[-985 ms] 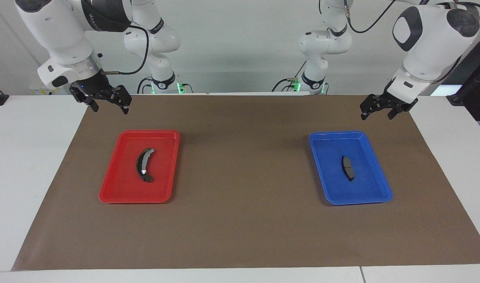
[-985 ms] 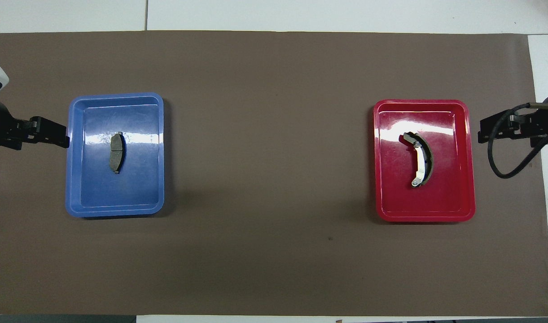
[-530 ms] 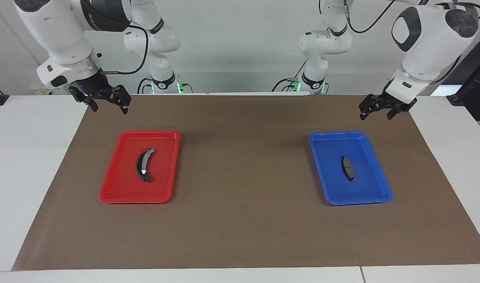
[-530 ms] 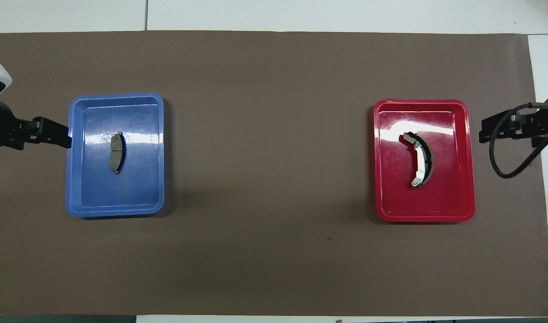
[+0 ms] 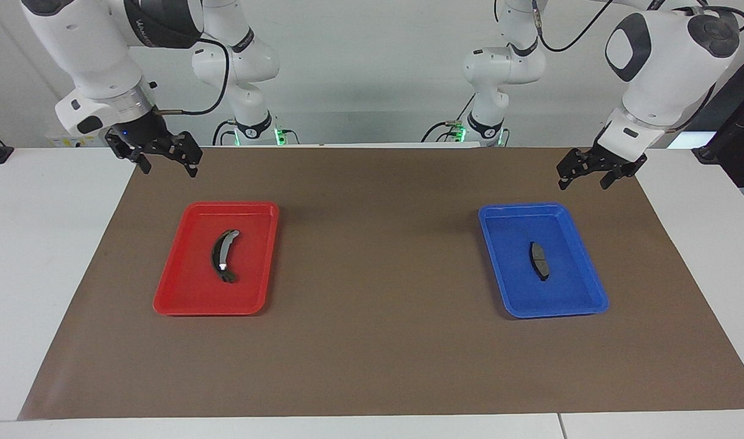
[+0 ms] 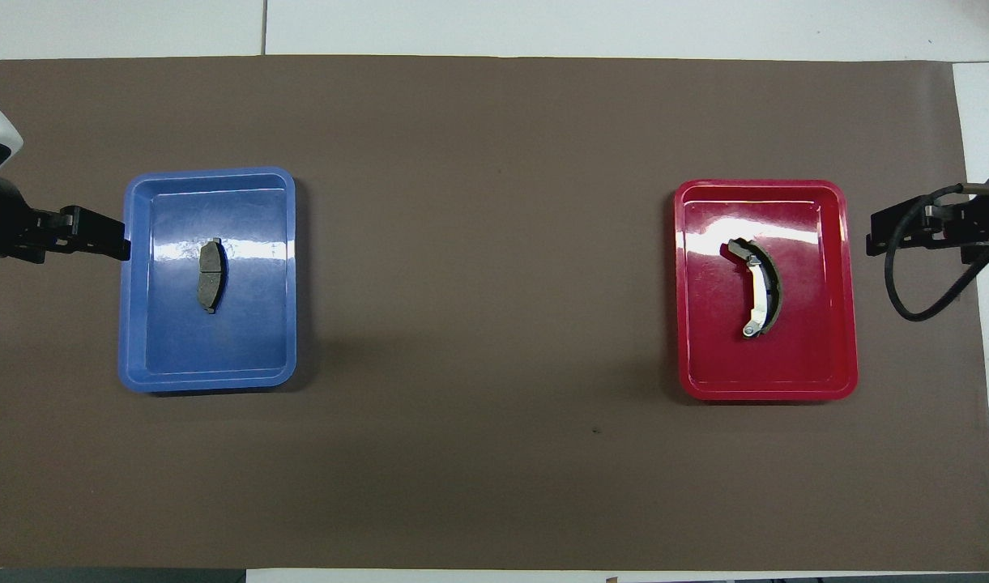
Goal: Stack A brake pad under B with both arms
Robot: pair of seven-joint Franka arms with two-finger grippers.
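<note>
- Facing view: short pad (image 5: 538, 260) lies flat in blue tray (image 5: 499, 256), toward the left arm's end of the table. Long curved piece (image 5: 223, 255) with the silvery strip lies in red tray (image 5: 183, 280), toward the right arm's end.
- Facing view: left gripper (image 5: 591, 171) hangs over the brown mat (image 5: 378, 341), past the blue tray's robot-side corner, jaws apart, holding nothing. Right gripper (image 5: 164, 160) hangs over the mat's robot-side corner, off the red tray, jaws apart too, empty.
- Change since a second ago: barely any. The left gripper drifted slightly; parts and trays have not moved.
- Overhead view: left gripper (image 6: 97, 240) overlaps the blue tray's (image 6: 208, 372) outer rim; it is raised, so no contact. Right gripper (image 6: 895, 232) sits apart from red tray (image 6: 810, 364).
- Overhead view: pad (image 6: 211, 275) and curved piece (image 6: 757, 298) each mid-tray, well apart.
- Meaning: task looks not yet begun; nothing grasped or stacked. Likely next step is the left arm reaching for the pad, since it goes underneath.
</note>
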